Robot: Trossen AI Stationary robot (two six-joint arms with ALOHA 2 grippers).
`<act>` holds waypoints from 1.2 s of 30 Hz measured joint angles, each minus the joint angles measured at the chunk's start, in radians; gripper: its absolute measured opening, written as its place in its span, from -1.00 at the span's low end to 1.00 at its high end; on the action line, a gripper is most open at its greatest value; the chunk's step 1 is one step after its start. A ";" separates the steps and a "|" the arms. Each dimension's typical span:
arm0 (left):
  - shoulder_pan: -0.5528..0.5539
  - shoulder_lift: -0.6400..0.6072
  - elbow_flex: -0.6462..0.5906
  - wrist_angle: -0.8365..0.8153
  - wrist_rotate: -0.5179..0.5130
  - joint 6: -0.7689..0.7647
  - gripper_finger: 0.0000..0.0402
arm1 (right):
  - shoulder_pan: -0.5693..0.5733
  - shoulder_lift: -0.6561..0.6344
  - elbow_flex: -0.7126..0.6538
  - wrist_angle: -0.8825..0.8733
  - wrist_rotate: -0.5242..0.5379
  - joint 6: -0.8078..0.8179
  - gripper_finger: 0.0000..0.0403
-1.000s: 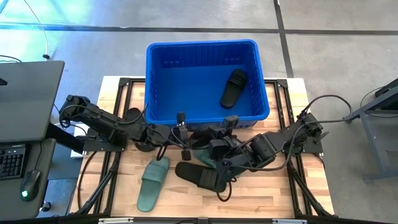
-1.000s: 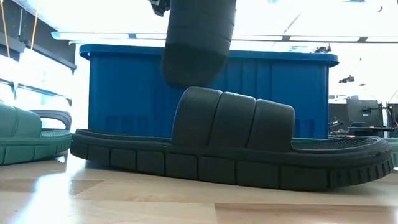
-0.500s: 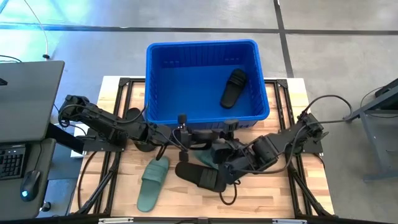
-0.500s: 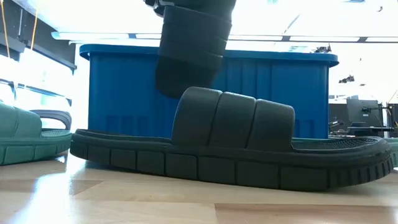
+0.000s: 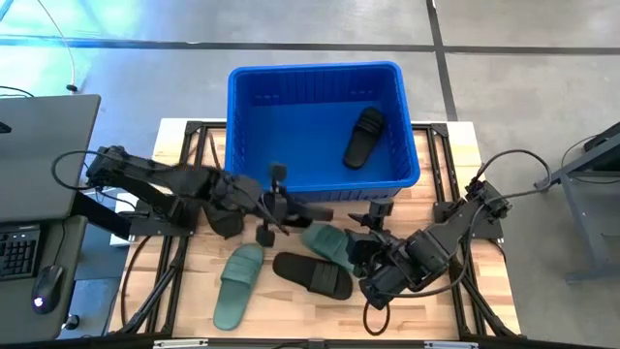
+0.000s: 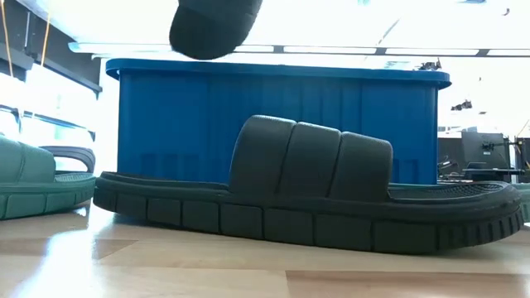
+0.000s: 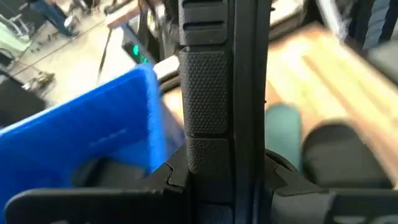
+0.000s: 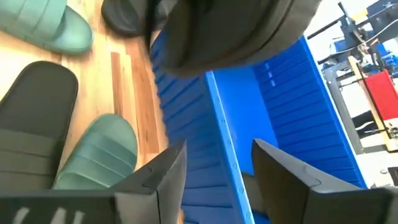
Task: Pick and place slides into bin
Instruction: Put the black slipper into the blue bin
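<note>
My left gripper is shut on a black slide, held above the table just before the blue bin's near wall. The slide's rounded end shows high in the low view and above my right fingers in the right wrist view. My right gripper is open and empty, near the table's right half. One black slide lies in the bin. A black slide and two green slides lie sole-down on the table. My left gripper is shut on the black slide at its left end. The fingers come level from the table's left. The gripper itself hides which part they have. The slide is lifted clear of the table, stretching toward the right.
The bin's near rim stands higher than the slides on the table. Another dark thing lies under my left arm. A desk with a keyboard stands left of the table. Bare wood shows along the near edge.
My left gripper has risen with the black slide and gone toward the bin and a little left; the slide's hanging end has lifted well above the black slide on the table. My right gripper has drawn back toward the table's near right.
</note>
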 joint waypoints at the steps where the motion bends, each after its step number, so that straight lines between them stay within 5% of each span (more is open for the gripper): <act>1: 0.002 0.010 0.057 -0.051 -0.008 0.020 -0.65 | 0.001 0.000 0.000 0.000 0.001 0.000 -0.18; 9: 0.136 0.090 0.368 -0.409 -0.036 0.070 -0.65 | -0.037 0.000 0.000 0.036 0.128 -0.100 -0.29; 15: 0.233 0.162 0.391 -0.353 0.176 0.246 -0.65 | -0.126 0.000 0.000 0.159 0.182 -0.320 -0.29; 20: 0.256 0.205 0.394 -0.317 0.066 0.409 -0.65 | -0.215 -0.004 -0.001 0.173 0.140 -0.401 -0.24; 29: 0.323 0.228 0.392 -0.419 0.032 0.383 -0.65 | -0.321 -0.009 -0.001 0.253 0.012 -0.490 -0.27; 36: 0.335 0.257 0.390 -0.427 0.015 0.429 -0.65 | -0.393 -0.012 0.001 0.456 -0.202 -0.658 -0.34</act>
